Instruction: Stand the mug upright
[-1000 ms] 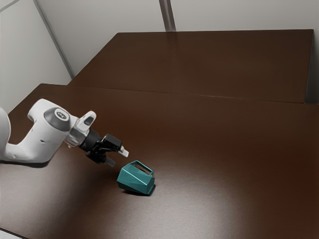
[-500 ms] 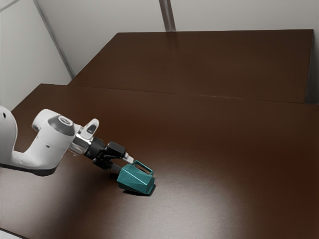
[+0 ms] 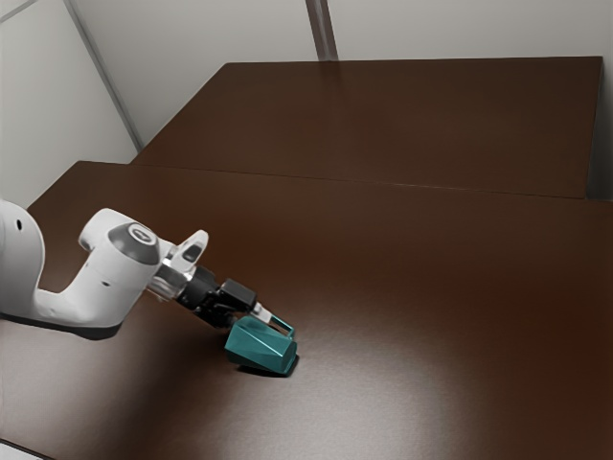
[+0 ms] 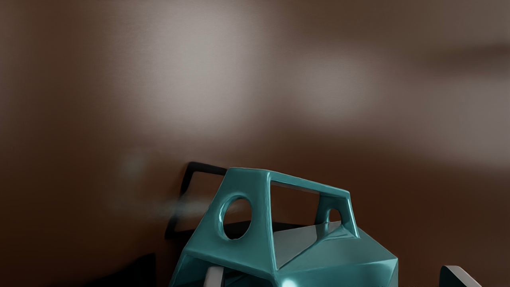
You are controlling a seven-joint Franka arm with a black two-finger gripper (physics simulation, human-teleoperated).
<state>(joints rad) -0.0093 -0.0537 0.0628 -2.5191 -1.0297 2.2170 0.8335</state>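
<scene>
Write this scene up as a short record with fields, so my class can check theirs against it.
object: mug
colour: teal
pose: lying on its side
handle: on the mug's upper side, raised off the table
surface: brown table
gripper: open, not holding the mug
fingers: one at the mug's mouth, the other apart from the mug, past its body
task: mug not yet upright

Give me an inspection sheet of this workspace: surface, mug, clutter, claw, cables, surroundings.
surface: dark brown table, glossy, with pale glare
job's things: teal mug lying on its side, handle uppermost; not yet upright
clutter: nothing seen
claw: open at the mug, one finger clear of it
cables: nothing seen
surroundings: pale walls, a darker upright strip, a second brown top beyond the table
</scene>
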